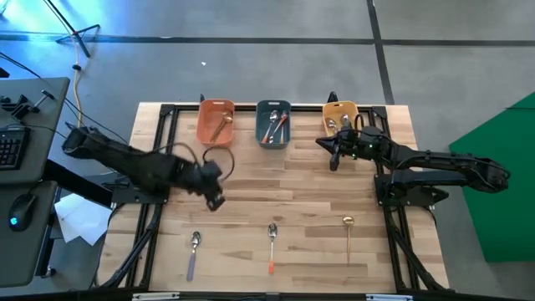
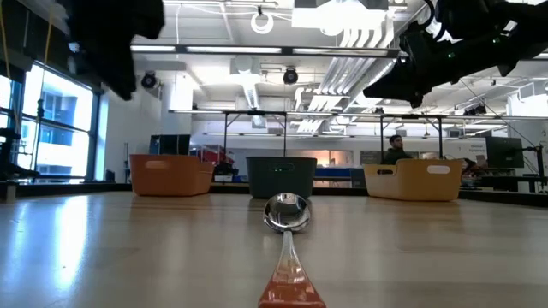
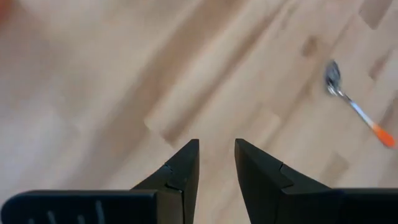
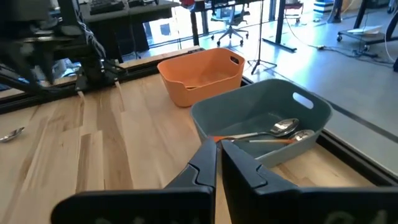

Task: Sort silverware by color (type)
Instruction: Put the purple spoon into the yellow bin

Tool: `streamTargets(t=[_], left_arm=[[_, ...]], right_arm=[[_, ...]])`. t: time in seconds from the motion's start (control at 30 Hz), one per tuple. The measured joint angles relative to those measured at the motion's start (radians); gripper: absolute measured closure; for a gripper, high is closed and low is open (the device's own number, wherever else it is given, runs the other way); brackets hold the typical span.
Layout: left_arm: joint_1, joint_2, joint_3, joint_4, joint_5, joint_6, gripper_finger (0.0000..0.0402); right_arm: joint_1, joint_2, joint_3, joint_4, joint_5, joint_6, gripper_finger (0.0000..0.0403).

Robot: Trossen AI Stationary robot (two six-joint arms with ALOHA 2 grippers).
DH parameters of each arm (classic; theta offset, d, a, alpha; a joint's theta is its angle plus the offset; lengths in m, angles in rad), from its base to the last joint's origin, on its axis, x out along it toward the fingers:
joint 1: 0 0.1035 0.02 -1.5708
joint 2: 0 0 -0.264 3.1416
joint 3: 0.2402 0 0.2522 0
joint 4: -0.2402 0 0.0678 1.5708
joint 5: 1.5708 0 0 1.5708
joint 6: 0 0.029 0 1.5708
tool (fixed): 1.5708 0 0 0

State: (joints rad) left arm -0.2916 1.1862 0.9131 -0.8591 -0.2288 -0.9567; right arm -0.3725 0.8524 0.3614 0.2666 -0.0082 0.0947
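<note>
Three spoons lie flat near the table's near edge: a lavender-handled one, an orange-handled one and a gold one. More spoons lie in the orange tray, the slate-blue tray and the yellow tray. My left gripper hovers open over bare wood, on the far-left side of the orange-handled spoon. My right gripper is shut and empty, above the table just in front of the yellow tray.
The three trays stand in a row along the table's far edge. A black frame runs around the tabletop. Bare wood lies between the trays and the spoons. A desk with keyboard and mouse stands left of the table.
</note>
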Motion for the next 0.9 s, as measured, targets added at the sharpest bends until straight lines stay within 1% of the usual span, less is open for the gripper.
streamTargets(t=[0.17,0.3,0.37,0.47,0.57,0.67,0.8,0.9], left_arm=[[-0.191,0.031,0.000,-0.044,-0.020,-0.356,0.0310],[-0.333,0.082,0.000,-0.062,-0.010,-0.659,0.0310],[-0.402,0.119,0.000,-0.064,0.023,-0.788,0.0310],[-0.489,0.182,0.000,-0.062,0.120,-0.958,0.0308],[-0.561,0.241,0.011,-0.055,0.176,-1.080,0.0298],[-0.615,0.290,0.032,-0.046,0.184,-1.166,0.0281],[-0.652,0.362,0.042,0.043,0.192,-1.230,0.0250],[-0.664,0.426,0.042,0.131,0.192,-1.234,0.0226]], right_arm=[[0.000,0.000,0.000,0.026,0.000,-0.025,0.0396],[0.000,0.000,0.000,0.064,0.000,-0.058,0.0396],[0.000,0.000,0.000,0.076,0.000,-0.072,0.0396],[0.000,0.000,0.000,0.091,0.000,-0.077,0.0396],[0.000,0.000,0.000,0.105,0.000,-0.097,0.0396],[0.000,0.000,0.000,0.105,0.000,-0.103,0.0396],[0.000,0.000,0.000,0.105,0.000,-0.103,0.0396],[0.000,0.000,0.000,0.105,0.000,-0.097,0.0396]])
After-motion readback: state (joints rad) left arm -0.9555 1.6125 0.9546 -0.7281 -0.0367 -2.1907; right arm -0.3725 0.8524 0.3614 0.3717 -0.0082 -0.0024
